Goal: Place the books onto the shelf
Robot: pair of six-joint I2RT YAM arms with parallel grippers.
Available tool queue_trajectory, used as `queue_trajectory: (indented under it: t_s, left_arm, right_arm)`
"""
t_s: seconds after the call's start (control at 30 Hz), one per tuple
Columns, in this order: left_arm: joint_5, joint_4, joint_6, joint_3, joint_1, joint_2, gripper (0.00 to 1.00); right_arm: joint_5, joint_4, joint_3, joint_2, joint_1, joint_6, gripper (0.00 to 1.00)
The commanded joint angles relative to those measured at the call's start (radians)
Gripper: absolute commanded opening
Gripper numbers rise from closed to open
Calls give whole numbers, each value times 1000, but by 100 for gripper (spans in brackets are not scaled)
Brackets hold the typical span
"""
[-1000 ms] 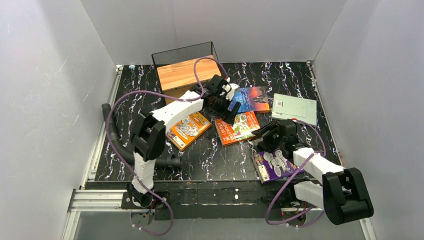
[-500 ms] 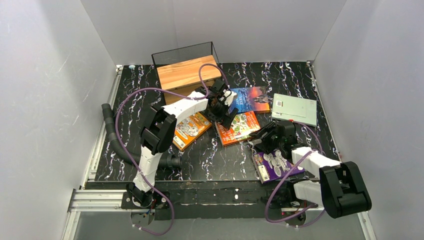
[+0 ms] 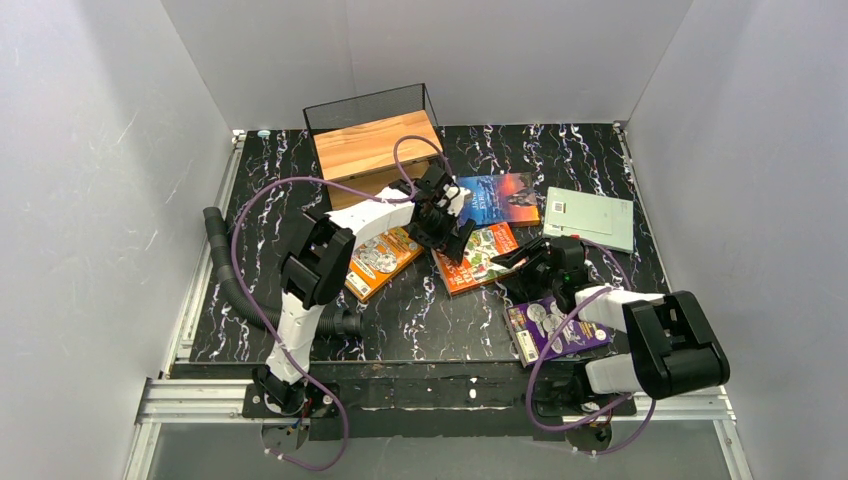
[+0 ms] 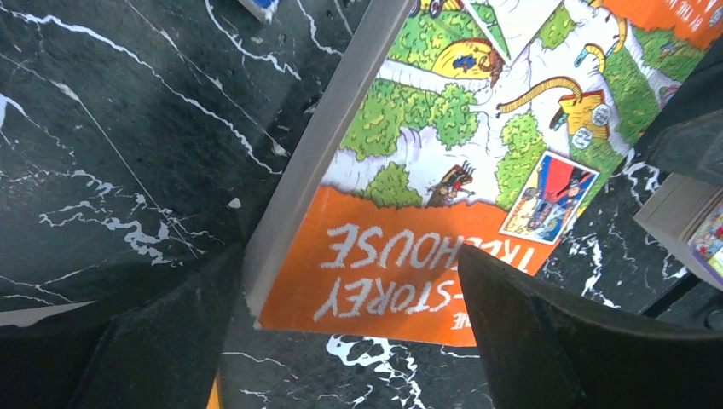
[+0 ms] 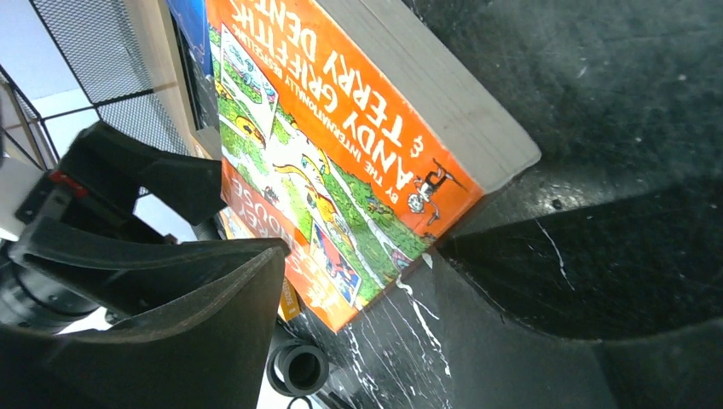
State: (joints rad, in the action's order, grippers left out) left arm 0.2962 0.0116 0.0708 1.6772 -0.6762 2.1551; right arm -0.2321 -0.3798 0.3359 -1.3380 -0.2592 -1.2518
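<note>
The red-green illustrated book (image 3: 478,256) lies flat mid-table. My left gripper (image 3: 446,226) hangs open over its left end; in the left wrist view its dark fingers (image 4: 546,341) straddle the orange title end of the book (image 4: 443,170). My right gripper (image 3: 515,262) is open at the book's right edge, and in the right wrist view a corner of the book (image 5: 341,153) points into the gap between its fingers (image 5: 170,324). An orange book (image 3: 378,258), a purple book (image 3: 555,328), a blue book (image 3: 500,198) and a pale grey-green book (image 3: 590,217) lie around it. The shelf (image 3: 370,140) stands at the back.
White walls close in the table on three sides. A purple cable (image 3: 270,190) loops over the left arm and a black corrugated hose (image 3: 225,270) lies along the left edge. The purple book sits just under the right forearm.
The left gripper has stayed about where it was, over the red-green book's left end. The right arm has swung left, bringing its gripper up to that book's right edge.
</note>
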Motion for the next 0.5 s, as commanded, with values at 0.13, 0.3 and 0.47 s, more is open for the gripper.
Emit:
queue_trajectory:
  t_s: [0.13, 0.3, 0.47]
  left_arm:
    - [165, 18, 113, -95, -6, -36, 96]
    - [193, -4, 138, -134, -13, -45, 96]
    - [214, -5, 149, -138, -32, -43, 85]
  right_arm:
    - [27, -261, -72, -105, -21, -59, 73]
    - [16, -421, -118, -111, -21, -76, 73]
    - [10, -468, -140, -30, -25, -74, 72]
